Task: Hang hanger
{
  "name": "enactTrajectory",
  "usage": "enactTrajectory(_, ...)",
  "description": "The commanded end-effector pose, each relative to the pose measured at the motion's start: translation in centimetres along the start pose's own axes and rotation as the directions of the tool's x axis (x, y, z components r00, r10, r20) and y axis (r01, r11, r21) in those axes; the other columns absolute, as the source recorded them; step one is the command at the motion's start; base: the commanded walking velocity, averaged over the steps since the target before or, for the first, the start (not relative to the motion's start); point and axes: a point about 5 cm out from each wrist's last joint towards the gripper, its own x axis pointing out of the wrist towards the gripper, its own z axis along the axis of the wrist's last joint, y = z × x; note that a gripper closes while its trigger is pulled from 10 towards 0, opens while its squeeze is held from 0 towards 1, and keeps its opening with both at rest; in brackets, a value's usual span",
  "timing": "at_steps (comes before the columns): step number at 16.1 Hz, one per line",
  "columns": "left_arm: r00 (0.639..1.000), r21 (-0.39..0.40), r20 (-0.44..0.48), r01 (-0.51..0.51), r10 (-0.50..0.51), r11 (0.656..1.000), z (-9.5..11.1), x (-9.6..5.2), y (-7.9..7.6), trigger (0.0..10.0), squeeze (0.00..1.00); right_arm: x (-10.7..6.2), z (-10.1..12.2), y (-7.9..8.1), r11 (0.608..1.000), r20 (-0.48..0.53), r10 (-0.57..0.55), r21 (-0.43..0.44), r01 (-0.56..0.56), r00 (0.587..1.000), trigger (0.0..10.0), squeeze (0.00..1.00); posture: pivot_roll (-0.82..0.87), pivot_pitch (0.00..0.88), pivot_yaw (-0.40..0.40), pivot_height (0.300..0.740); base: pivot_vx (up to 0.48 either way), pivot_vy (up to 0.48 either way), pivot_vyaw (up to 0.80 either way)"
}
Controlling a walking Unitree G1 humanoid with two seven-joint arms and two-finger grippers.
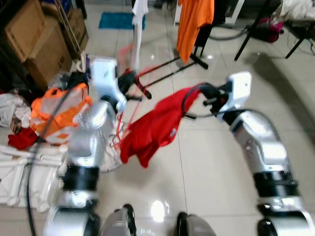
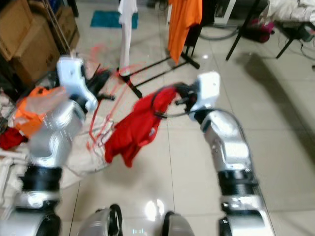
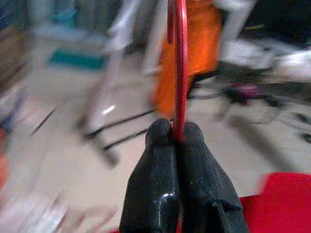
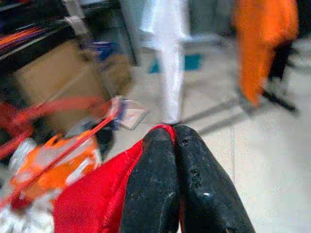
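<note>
A red garment (image 1: 153,126) hangs in the air between my two arms, above the tiled floor. My right gripper (image 1: 199,93) is shut on its upper right edge; in the right wrist view the black fingers (image 4: 170,179) pinch the red cloth (image 4: 97,199). A thin red hanger (image 3: 180,68) is clamped in my left gripper (image 3: 174,133), which is shut on it. In the eye views the left gripper (image 1: 130,81) is at the left of the garment, with blurred red hanger wire (image 1: 120,125) trailing below it.
A clothes rack with black feet (image 1: 170,64) stands ahead, carrying an orange garment (image 1: 193,22) and a white one (image 1: 139,19). Cardboard boxes (image 1: 34,42) and a pile of orange and white laundry (image 1: 54,113) lie at the left. Black table legs (image 1: 256,29) stand far right.
</note>
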Motion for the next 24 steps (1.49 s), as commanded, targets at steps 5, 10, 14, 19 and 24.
enactTrajectory(5,0.962,0.097,-0.046,-0.263,0.268,0.960,-2.9,-1.4,2.1,10.0,0.00,0.3,-1.0,-1.0,0.994,0.004,-0.095,-0.062,0.095,0.995,0.0,0.00,-0.12,0.156,-0.032,0.740,0.000,0.000,0.34)
enactTrajectory(10,0.945,0.172,-0.003,-0.321,0.327,0.931,-2.6,-1.2,2.0,10.0,0.00,0.4,-1.5,-0.9,0.993,0.022,-0.100,-0.056,0.101,0.995,0.0,0.00,-0.12,0.168,-0.025,0.740,0.000,0.000,0.47)
enactTrajectory(14,0.952,0.216,0.013,-0.302,0.307,0.928,-2.4,-1.0,1.5,10.0,0.00,0.5,-1.4,-0.7,0.994,0.041,-0.077,-0.073,0.080,0.996,0.0,0.00,-0.12,0.175,-0.021,0.740,0.000,0.000,0.46)
enactTrajectory(19,0.952,0.174,-0.038,-0.295,0.305,0.940,-3.3,-0.9,1.8,10.0,0.00,0.5,-1.6,0.0,0.992,0.048,-0.039,-0.117,0.044,0.998,0.0,0.00,-0.13,0.174,-0.016,0.740,0.086,-0.153,0.44)
enactTrajectory(24,0.950,0.144,-0.047,-0.299,0.308,0.943,-3.6,-0.7,1.8,10.0,0.00,0.2,-2.3,0.3,0.993,0.044,-0.020,-0.112,0.025,0.999,0.0,0.00,-0.13,0.171,-0.009,0.740,0.436,0.000,0.42)
